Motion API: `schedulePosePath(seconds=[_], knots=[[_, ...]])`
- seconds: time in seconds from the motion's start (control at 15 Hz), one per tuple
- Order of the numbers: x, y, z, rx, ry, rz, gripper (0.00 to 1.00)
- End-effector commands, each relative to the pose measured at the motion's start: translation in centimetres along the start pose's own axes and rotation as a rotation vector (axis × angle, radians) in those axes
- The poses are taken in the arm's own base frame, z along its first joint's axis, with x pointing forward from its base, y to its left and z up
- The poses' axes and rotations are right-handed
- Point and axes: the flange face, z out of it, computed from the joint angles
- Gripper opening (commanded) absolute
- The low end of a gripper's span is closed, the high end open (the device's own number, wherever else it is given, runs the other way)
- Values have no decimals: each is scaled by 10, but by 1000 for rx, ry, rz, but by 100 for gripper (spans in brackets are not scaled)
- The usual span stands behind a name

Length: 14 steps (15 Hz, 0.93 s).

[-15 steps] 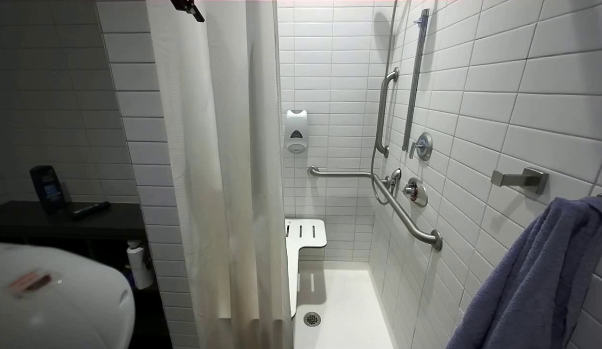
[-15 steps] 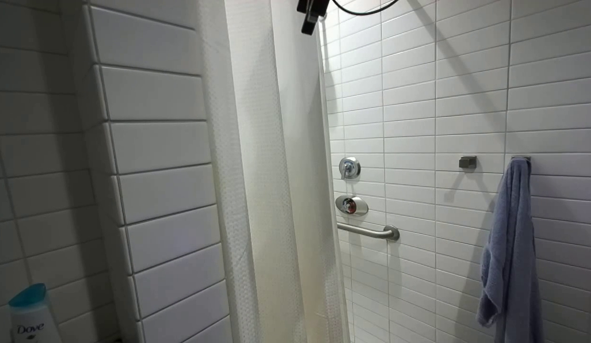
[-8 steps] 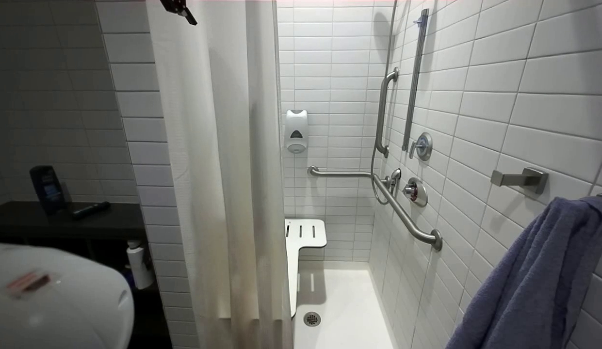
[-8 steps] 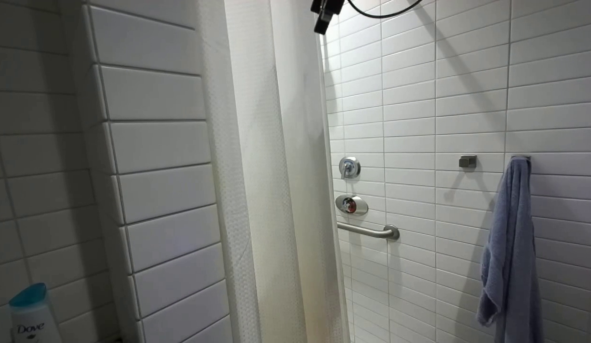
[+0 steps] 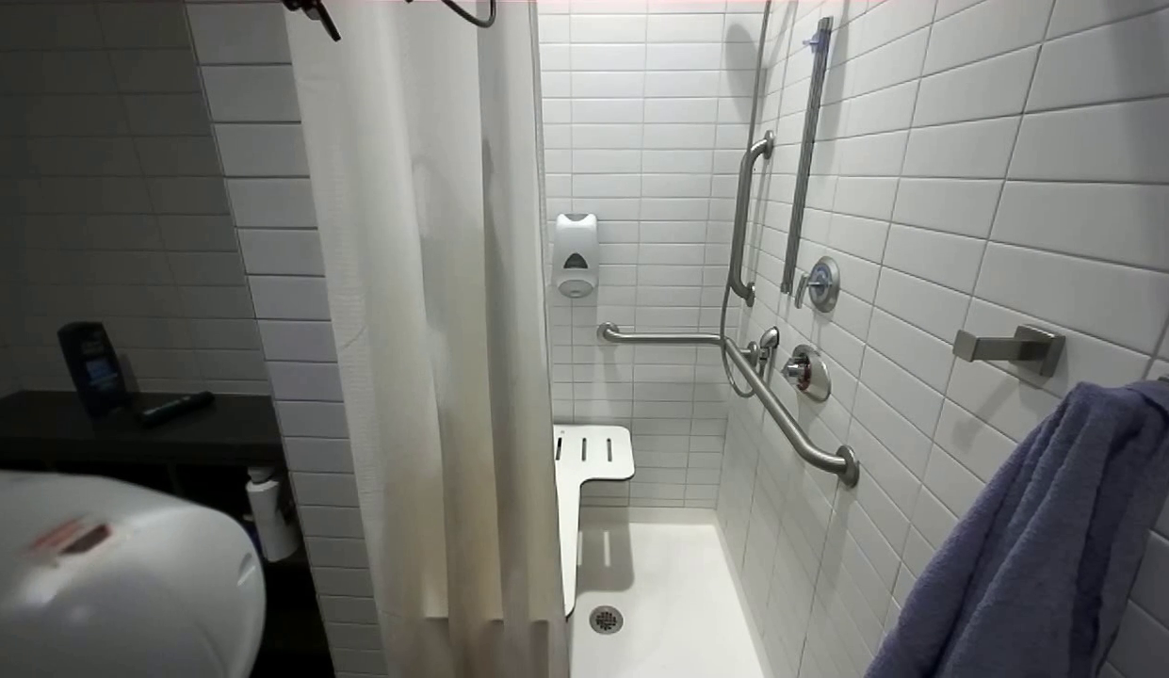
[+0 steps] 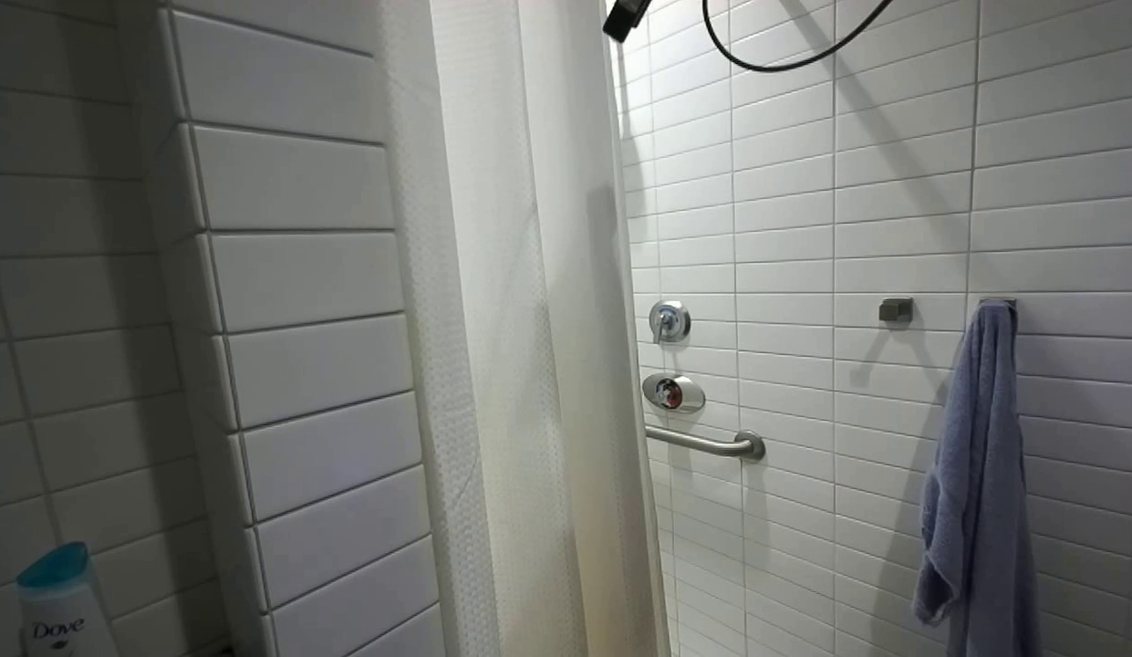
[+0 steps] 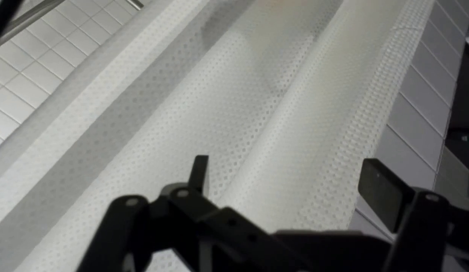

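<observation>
We see the hand point(image 7: 286, 166) spread, pinching nothing, low in the wrist view near the shower curtain point(image 5: 443, 330), which hangs left of centre in an exterior view (partly drawn). We judge its handling unstarted or over, not midway.

The curtain point(image 7: 226, 117) is dotted off-white, the gripper point(image 7: 289, 181) black, the towel point(image 6: 978, 474) blue-purple.
</observation>
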Motion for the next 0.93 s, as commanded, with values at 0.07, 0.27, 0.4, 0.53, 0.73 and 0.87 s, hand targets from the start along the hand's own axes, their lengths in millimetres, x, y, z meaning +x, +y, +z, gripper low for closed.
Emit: schedulePosePath(seconds=[0.07, 0.27, 0.4, 0.53, 0.73, 0.87], knots=[[-4, -2, 4, 55, -15, 96, 100], [-5, -2, 5, 60, -22, 104, 100], [-4, -2, 5, 60, -22, 104, 100], [-4, -2, 5, 60, -22, 104, 100], [-4, -2, 5, 60, -22, 104, 100], [4, 2, -1, -14, 92, 87, 100]])
